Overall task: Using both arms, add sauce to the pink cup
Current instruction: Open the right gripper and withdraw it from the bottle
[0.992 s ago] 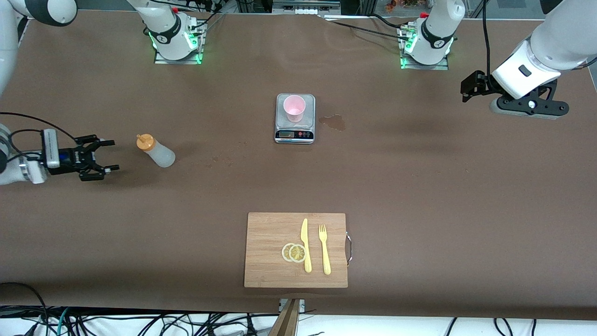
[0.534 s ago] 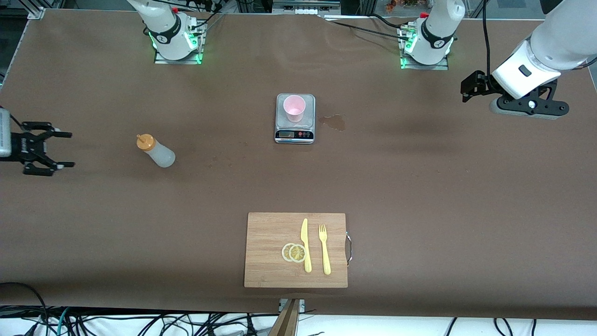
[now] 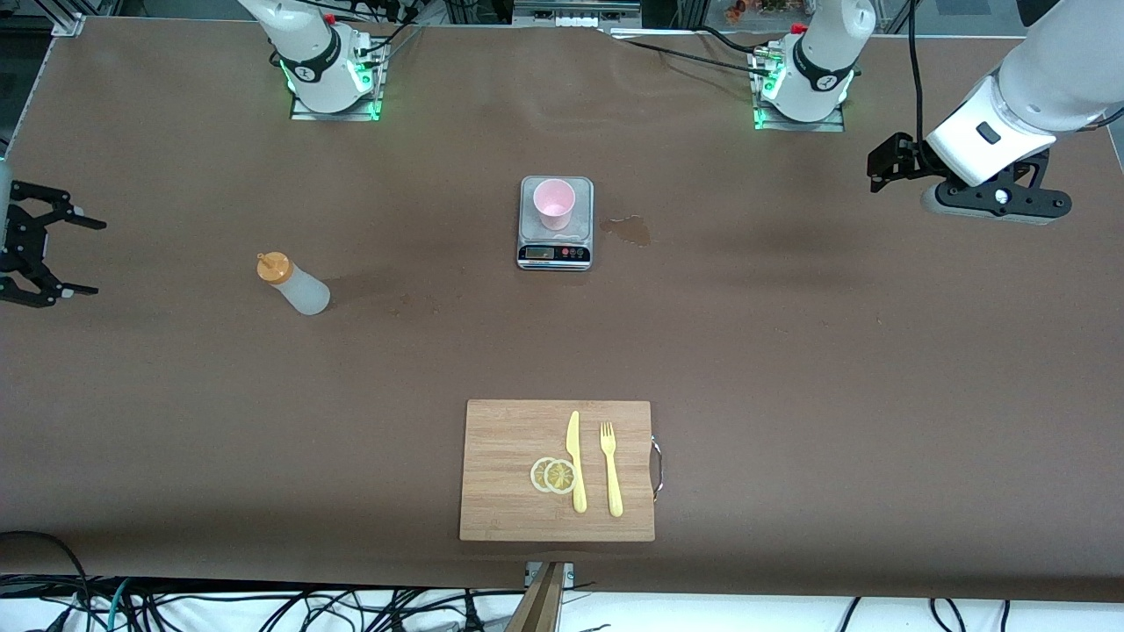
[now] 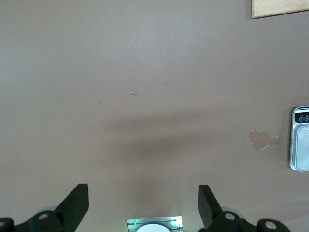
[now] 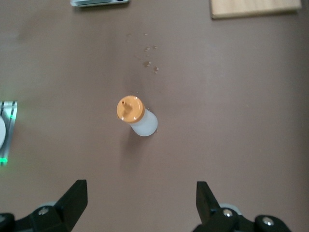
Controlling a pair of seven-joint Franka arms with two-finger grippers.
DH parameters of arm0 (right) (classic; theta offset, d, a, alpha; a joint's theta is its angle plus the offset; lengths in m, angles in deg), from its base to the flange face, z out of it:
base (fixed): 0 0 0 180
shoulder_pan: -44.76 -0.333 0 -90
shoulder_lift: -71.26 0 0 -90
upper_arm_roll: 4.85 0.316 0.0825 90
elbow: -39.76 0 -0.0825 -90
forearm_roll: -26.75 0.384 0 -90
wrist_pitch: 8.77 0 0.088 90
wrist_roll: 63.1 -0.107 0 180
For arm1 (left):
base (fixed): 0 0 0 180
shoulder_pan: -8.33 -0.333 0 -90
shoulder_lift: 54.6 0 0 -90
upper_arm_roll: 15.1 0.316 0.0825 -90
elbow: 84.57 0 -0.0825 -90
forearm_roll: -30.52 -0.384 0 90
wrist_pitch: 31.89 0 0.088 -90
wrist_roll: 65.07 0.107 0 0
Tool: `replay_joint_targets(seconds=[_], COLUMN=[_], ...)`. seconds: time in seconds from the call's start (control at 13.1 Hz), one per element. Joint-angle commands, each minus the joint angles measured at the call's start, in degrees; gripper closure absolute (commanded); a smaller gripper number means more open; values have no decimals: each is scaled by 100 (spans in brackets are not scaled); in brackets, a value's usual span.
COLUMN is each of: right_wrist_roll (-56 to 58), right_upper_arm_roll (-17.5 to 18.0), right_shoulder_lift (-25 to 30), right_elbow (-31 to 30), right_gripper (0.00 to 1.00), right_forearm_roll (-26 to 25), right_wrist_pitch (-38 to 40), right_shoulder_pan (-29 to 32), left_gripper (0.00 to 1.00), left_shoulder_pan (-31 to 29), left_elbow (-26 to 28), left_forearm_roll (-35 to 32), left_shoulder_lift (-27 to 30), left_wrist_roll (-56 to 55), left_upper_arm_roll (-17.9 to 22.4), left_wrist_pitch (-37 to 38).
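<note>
Sauce [image 3: 294, 283] upright on table [image 3: 790, 369], toward right arm's end, untouched. Pink cup [image 3: 554, 203] on grey scale [image 3: 555, 253], mid-table; contents not discernible. Right gripper [image 3: 54, 248] spread wide, empty, partly cut off at frame edge. Left gripper [image 4: 143, 200] wide open over bare table; fingers visible in front view.

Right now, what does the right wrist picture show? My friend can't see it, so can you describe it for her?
A small whitish sauce bottle with an orange cap stands upright on the brown table, with the right gripper open above it and not touching it. A few small drips mark the table near the bottle, and the corner of a wooden cutting board shows at the picture's edge.
</note>
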Motion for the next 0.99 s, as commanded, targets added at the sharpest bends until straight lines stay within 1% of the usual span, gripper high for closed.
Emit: replay_joint_targets(seconds=[0.0, 0.15, 0.38, 0.61, 0.92], right_wrist_roll=[-1014, -1926, -3455, -5080, -7884], right_upper_arm_roll=[75, 49, -4, -82, -66], right_shoulder_lift=[947, 1246, 1493, 1616, 1670], right_elbow=[-642, -625, -634, -625, -511], right_gripper=[0, 0, 0, 0, 0], right_forearm_roll=[-500, -975, -1065, -1082, -1187], right_wrist_pitch=[-254, -263, -220, -184, -8], right_shoulder_pan=[-285, -671, -927, -1015, -1235], left_gripper=[0, 0, 0, 0, 0], left_shoulder_pan=[4, 4, 4, 4, 4], left_elbow=[-139, -147, -147, -147, -147], left_forearm_roll=[107, 98, 98, 107, 107], left_shoulder_lift=[-53, -53, -62, -62, -62], left_wrist_roll=[103, 103, 94, 94, 94], left_upper_arm_roll=[29, 29, 29, 20, 29], left_wrist_pitch=[103, 103, 103, 103, 95])
